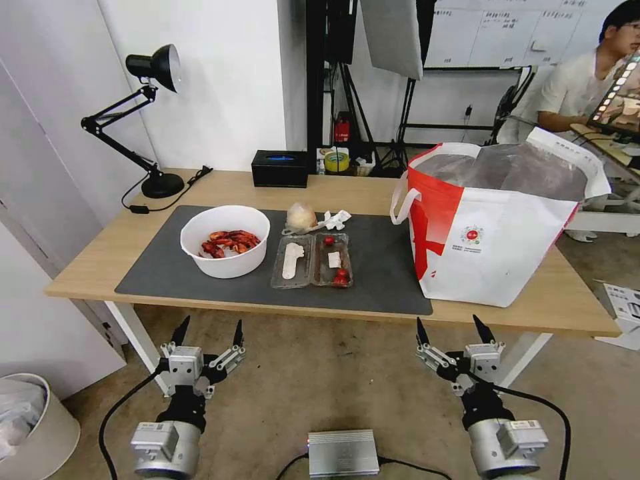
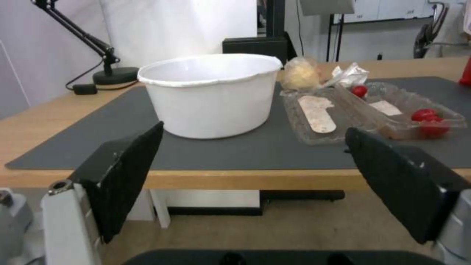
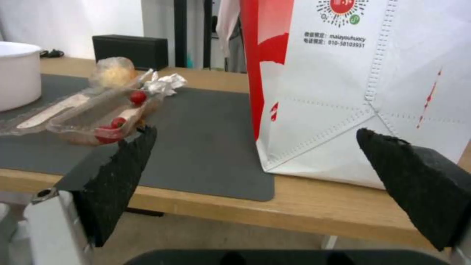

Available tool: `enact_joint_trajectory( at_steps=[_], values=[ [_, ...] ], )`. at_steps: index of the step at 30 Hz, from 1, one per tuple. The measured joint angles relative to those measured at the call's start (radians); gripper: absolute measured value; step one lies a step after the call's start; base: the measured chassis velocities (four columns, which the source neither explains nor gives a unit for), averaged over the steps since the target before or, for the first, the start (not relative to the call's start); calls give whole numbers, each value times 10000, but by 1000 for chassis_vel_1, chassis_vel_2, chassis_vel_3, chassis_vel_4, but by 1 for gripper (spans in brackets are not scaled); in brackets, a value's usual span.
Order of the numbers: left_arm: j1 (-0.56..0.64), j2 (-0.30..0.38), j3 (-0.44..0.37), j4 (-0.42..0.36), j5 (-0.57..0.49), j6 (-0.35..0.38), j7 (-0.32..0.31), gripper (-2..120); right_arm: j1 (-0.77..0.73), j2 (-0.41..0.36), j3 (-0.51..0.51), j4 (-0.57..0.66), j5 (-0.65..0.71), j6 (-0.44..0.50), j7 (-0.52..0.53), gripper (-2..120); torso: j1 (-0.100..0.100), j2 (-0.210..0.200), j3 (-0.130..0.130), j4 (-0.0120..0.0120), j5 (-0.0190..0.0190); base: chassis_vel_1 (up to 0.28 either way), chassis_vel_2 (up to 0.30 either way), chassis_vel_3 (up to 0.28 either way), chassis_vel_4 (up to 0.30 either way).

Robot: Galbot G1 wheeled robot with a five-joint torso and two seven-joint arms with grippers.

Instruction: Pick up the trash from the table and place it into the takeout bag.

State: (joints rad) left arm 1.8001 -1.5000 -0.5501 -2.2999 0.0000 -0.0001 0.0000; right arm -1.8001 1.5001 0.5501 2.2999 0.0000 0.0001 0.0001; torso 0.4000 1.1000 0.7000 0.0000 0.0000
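While both arms wait | bowl (image 1: 225, 241) 1 | tray (image 1: 312, 261) 1 | bag (image 1: 493, 227) 1

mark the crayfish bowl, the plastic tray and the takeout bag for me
white bowl (image 1: 227, 230), head view, on its near rim.
clear two-compartment tray (image 1: 293, 275), head view, on its left compartment's near wall.
takeout bag (image 1: 507, 253), head view, on its white front panel.

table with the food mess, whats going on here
Nothing is being handled yet. The left gripper and right gripper hang open below the table's near edge. The white bowl of crayfish shells, clear tray, wrapped ball and tissue sit on the mat, with the takeout bag open beside them.
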Motion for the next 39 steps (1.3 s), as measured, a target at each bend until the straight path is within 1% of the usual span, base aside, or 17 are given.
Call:
enact_joint_trajectory(
  at_steps=[35,36,37,38,39],
  values=[
    [-14,8,11,1,-12,-1,-13,100,1,0,0,0,0,0,0,100,0,0,0,1,0,0,0,0,0],
    [-55,28,51,4,-40,-15,-54,100,2,-2,0,0,2,0,0,100,0,0,0,1,0,0,0,0,0],
    [-181,106,190,21,-156,-85,-223,100,20,-42,-7,-2,26,0,0,100,-1,0,1,6,0,0,0,0,0],
    [-484,273,499,46,-385,-270,-540,100,77,-150,-42,-12,103,0,8,100,-1,0,0,2,1,0,0,0,0],
    [-484,273,499,46,-385,-270,-540,100,77,-150,-42,-12,103,0,8,100,-1,0,0,2,1,0,0,0,0]
  ],
)
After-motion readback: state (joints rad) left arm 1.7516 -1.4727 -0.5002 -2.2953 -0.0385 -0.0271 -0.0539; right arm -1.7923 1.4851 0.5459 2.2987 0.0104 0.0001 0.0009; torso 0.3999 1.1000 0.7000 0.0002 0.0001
